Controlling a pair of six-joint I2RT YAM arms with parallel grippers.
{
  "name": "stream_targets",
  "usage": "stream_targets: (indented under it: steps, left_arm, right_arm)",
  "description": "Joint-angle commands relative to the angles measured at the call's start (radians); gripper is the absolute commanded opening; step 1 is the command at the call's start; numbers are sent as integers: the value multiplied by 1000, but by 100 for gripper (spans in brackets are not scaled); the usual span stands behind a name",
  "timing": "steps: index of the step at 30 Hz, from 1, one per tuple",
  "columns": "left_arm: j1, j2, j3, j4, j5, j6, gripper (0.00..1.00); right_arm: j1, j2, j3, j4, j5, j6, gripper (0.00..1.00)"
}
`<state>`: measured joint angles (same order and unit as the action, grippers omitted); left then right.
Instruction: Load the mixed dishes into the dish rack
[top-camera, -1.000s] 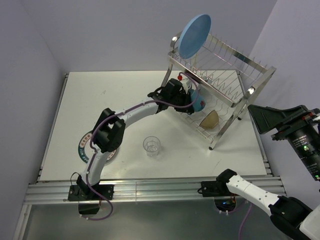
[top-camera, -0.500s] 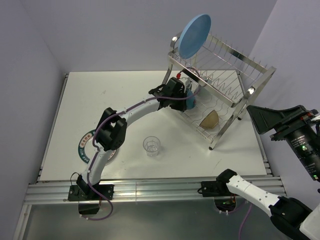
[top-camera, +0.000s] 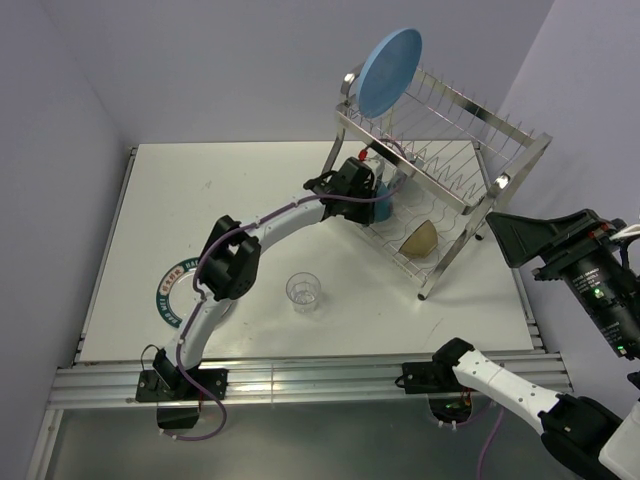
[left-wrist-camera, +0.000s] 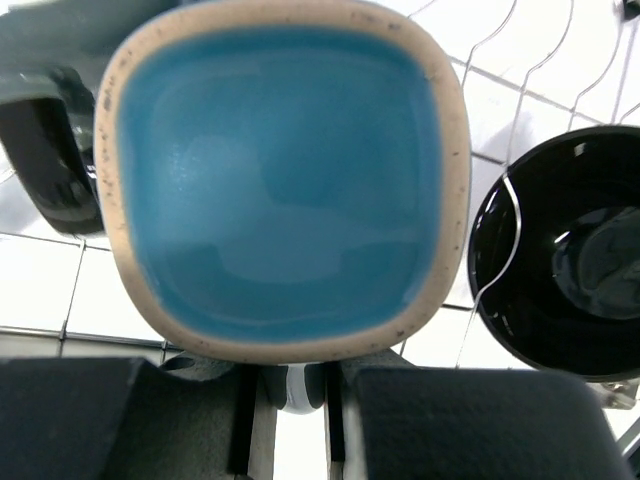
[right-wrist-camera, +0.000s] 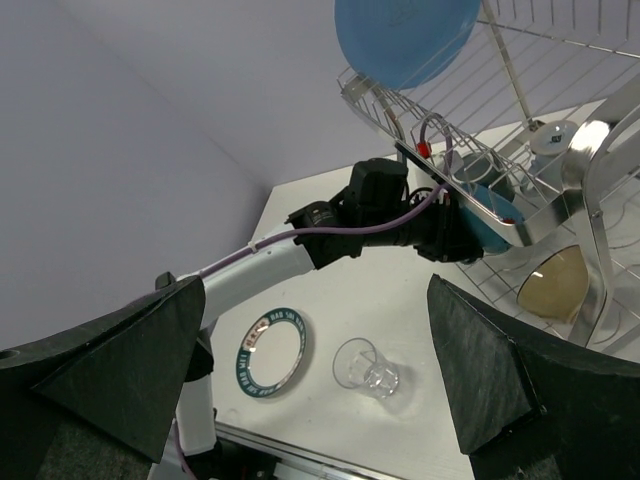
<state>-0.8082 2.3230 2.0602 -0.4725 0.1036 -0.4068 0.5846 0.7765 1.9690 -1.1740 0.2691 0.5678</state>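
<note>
My left gripper (top-camera: 372, 196) reaches into the lower tier of the silver wire dish rack (top-camera: 470, 112), shut on the white-and-blue mug (top-camera: 383, 200). The left wrist view looks into the mug's blue inside (left-wrist-camera: 280, 170), its handle between my fingers (left-wrist-camera: 120, 420). A dark mug (left-wrist-camera: 45, 160) sits left of it and the black bowl (left-wrist-camera: 560, 270) right of it, tan-sided from above (top-camera: 420, 238). The light-blue plate (top-camera: 390, 68) stands on the top tier. The clear glass (top-camera: 303, 291) and the teal-rimmed white plate (top-camera: 172, 292) lie on the table. My right gripper (right-wrist-camera: 310, 385) is open and empty, raised at the right. I cannot make out the light-blue cup.
The white table (top-camera: 230, 190) ends in a metal rail (top-camera: 300, 375) along the near side. Grey walls close in the left and back. My left arm (top-camera: 255, 230) stretches across the table's middle and overhangs part of the white plate.
My left gripper has drawn the white-and-blue mug a little down and left within the lower tier and turned it. The right gripper has shifted slightly left.
</note>
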Motion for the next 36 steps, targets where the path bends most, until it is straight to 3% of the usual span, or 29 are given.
stream_targets:
  steps: [1, 6, 13, 16, 20, 25, 36]
  left_arm:
    - [-16, -7, 72, 51, -19, 22, 0]
    - [-28, 7, 83, 35, -44, 31, 4]
    - [-42, 12, 87, 21, -71, 43, 44]
    - [-51, 4, 80, 25, -84, 52, 55]
    - [-51, -8, 68, 31, -91, 54, 61]
    - [-51, -27, 41, 43, -84, 59, 61]
    - [-19, -175, -193, 164, -61, 45, 64]
  right_arm:
    - [3, -14, -7, 34, 13, 7, 100]
    - [4, -16, -13, 34, 21, 4, 100]
    - [4, -22, -28, 40, 19, -3, 100]
    - [4, -22, -30, 42, 21, -6, 100]
    - [4, -22, -30, 42, 19, -9, 100]
    - [3, -20, -25, 43, 21, -14, 100]
    - [4, -22, -44, 56, 16, -16, 100]
